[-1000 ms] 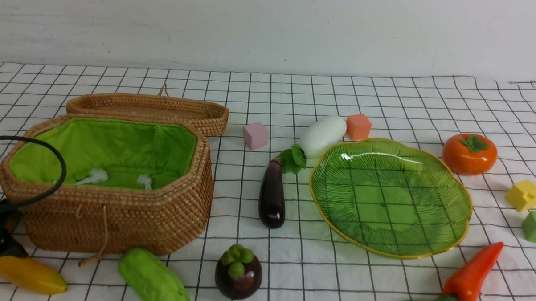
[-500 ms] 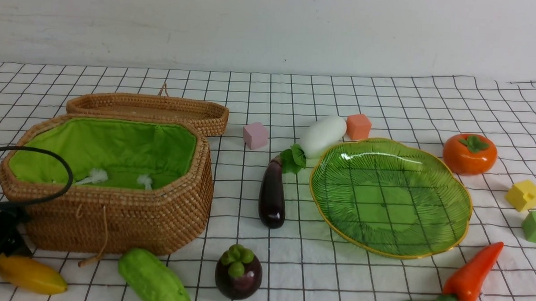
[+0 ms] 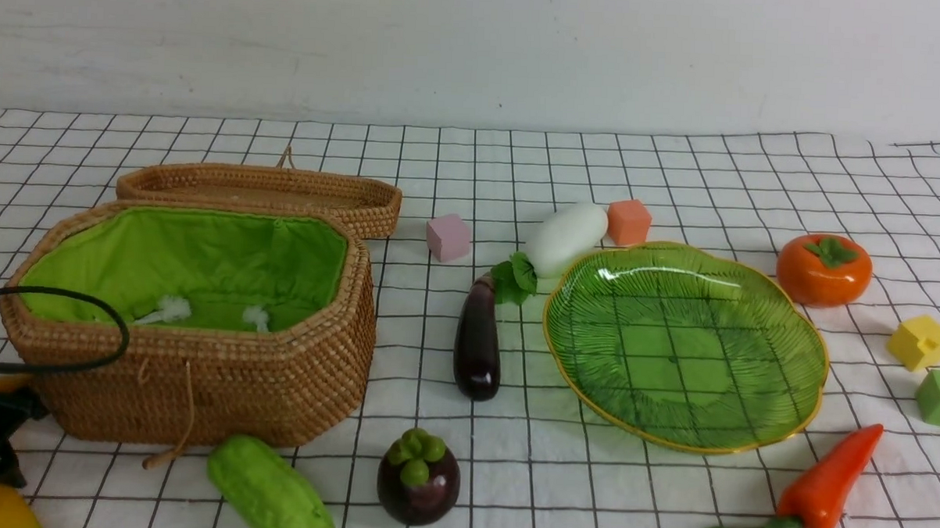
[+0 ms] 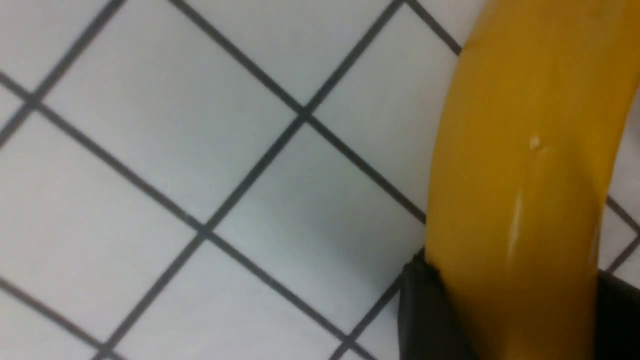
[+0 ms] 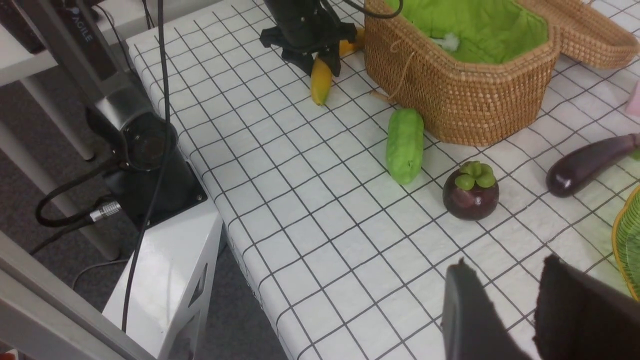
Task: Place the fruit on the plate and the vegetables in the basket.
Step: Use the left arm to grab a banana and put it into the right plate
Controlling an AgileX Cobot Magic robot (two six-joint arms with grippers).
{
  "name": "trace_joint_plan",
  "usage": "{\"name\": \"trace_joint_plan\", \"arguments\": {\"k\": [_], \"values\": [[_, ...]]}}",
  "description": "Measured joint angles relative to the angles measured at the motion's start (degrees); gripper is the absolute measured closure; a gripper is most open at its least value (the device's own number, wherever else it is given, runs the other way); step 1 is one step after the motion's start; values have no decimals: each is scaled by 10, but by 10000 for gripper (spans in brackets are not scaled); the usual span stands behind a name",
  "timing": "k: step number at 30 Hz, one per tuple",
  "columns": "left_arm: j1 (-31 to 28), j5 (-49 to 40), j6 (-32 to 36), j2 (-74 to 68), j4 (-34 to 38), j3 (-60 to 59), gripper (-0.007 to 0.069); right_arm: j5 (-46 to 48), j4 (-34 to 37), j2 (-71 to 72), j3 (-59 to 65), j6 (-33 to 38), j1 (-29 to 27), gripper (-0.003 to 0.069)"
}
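**Operator:** Where is the banana, and is it gripped?

**Observer:** Your left gripper [image 5: 319, 60] stands over the banana [image 4: 520, 150] at the near left corner of the checked cloth [image 3: 473, 162], just left of the basket [image 3: 200, 380]. In the left wrist view the dark pads [image 4: 425, 310] press on both sides of the yellow skin, so I read it as closed on the banana. You have it near the middle of its length. I think this is good, because a long curved fruit taken at one end would swing. Whether it is lifted from the cloth, I cannot tell.

**Operator:** And my right side?

**Observer:** Your right gripper [image 5: 505, 270] hangs above the near edge with a gap between its fingers and nothing in it. It is near the mangosteen [image 3: 418, 477] and the plate [image 3: 686, 342], so in my judgement it waits for the fruit on that side. The plate is bare and lies well apart to the right. The cucumber [image 3: 271, 487], the mangosteen and the eggplant [image 3: 477, 342] are between, so you must carry the banana over them. I see no vegetable in the basket. Its lid [image 3: 261, 190] lies on the far side, so the mouth is free.

**Operator:** Any writing?

**Observer:** Only the white letters "AGILE" on a dark robot part [image 5: 82, 30] beside the table. The toys carry no label that I can read.
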State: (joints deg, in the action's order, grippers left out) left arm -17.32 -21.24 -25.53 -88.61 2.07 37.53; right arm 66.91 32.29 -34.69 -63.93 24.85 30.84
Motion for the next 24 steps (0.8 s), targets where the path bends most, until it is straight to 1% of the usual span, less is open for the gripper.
{"name": "trace_joint_plan", "arguments": {"k": [1, 2, 3, 4, 5, 6, 7, 9, 10, 11, 13, 14, 15, 17, 19, 20, 21, 22, 23, 24], "values": [[0, -9, -23, 6, -34, 0, 293, 0, 0, 0, 0, 0, 0, 431], [0, -11, -28, 6, -40, 0, 295, 0, 0, 0, 0, 0, 0, 431], [0, -24, -74, 17, -92, 0, 300, 0, 0, 0, 0, 0, 0, 431], [0, -24, -74, 19, -100, 0, 300, 0, 0, 0, 0, 0, 0, 431], [0, -32, -126, 36, -165, 1, 300, 0, 0, 0, 0, 0, 0, 431], [0, -34, -133, 40, -172, 1, 300, 0, 0, 0, 0, 0, 0, 431], [0, -50, -195, 62, -239, 8, 300, 0, 0, 0, 0, 0, 0, 431], [0, -68, -260, 92, -304, 22, 300, 0, -1, 0, 0, 0, 0, 431], [0, -70, -267, 92, -310, 24, 300, 0, -1, 0, 0, 0, 0, 431], [0, -84, -303, 120, -347, 40, 301, 0, -1, 0, 0, 0, 0, 431], [4, -96, -312, 162, -373, 64, 301, 0, -1, 0, 0, 0, 0, 431], [13, -99, -297, 184, -374, 76, 301, 0, -2, 0, 0, 0, 0, 431], [24, -101, -268, 201, -370, 89, 301, 0, -3, 0, 0, 0, 0, 431], [71, -105, -173, 241, -332, 115, 301, -2, -8, 0, 0, 1, 0, 431], [131, -112, -41, 261, -272, 141, 301, -4, -18, 0, 0, 2, 0, 431], [131, -114, -27, 261, -272, 144, 301, -5, -22, 0, 0, 2, 0, 431], [183, -129, 74, 266, -214, 163, 301, -7, -35, 0, 0, -2, 0, 431], [215, -143, 145, 266, -175, 175, 301, -8, -46, 0, 0, -9, 0, 431], [252, -164, 238, 261, -130, 191, 301, -11, -61, 0, 0, -23, 0, 431], [258, -168, 238, 260, -123, 191, 301, -11, -65, 0, 0, -29, 0, 431]]}}
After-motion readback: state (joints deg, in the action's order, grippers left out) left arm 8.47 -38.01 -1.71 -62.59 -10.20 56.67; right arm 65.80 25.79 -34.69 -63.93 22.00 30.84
